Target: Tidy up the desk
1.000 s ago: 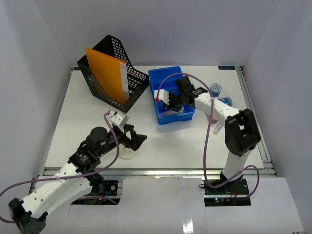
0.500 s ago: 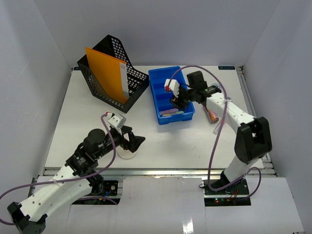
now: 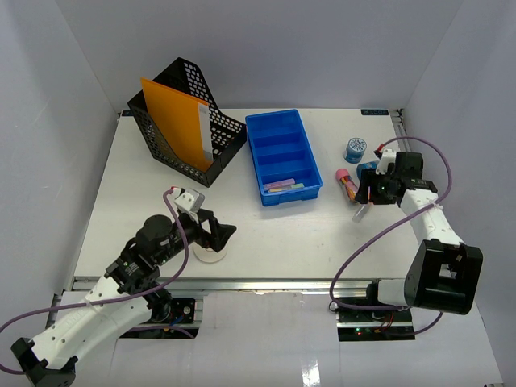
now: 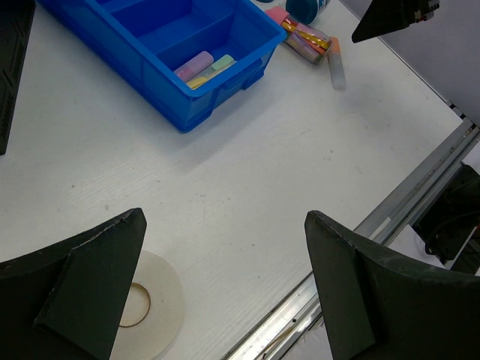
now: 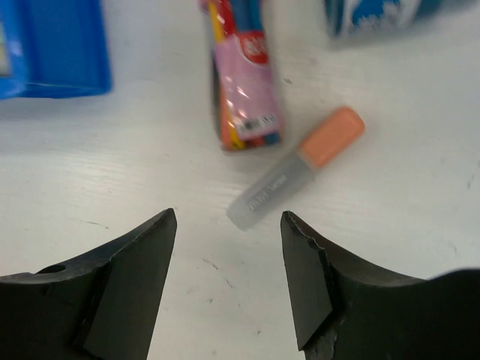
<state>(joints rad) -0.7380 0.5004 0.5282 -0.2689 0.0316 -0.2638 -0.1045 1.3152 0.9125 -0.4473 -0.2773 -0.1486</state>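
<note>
Right wrist view: we see our right gripper (image 5: 227,219) open and empty, hovering over an orange-capped marker (image 5: 296,176) on the white counter (image 5: 112,165). Our left gripper (image 4: 225,217) gapes wide, holding nothing, above a tape roll (image 4: 154,300). The counter spreads beneath both arms, bearing a blue tray (image 3: 278,133).

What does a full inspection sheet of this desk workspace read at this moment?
Surface: white desk, metal rail along its front.
Job's things: blue tray holds pastel sticks in its nearest compartment; black mesh holder holds an orange folder.
Clutter: tape roll front left; pink packet, orange-capped marker, blue round item at right.
Grippers: left gripper open, empty, by the tape roll; right gripper open, empty, over the marker.
Cables: purple cable on each arm.
Surroundings: white walls on three sides.
</note>
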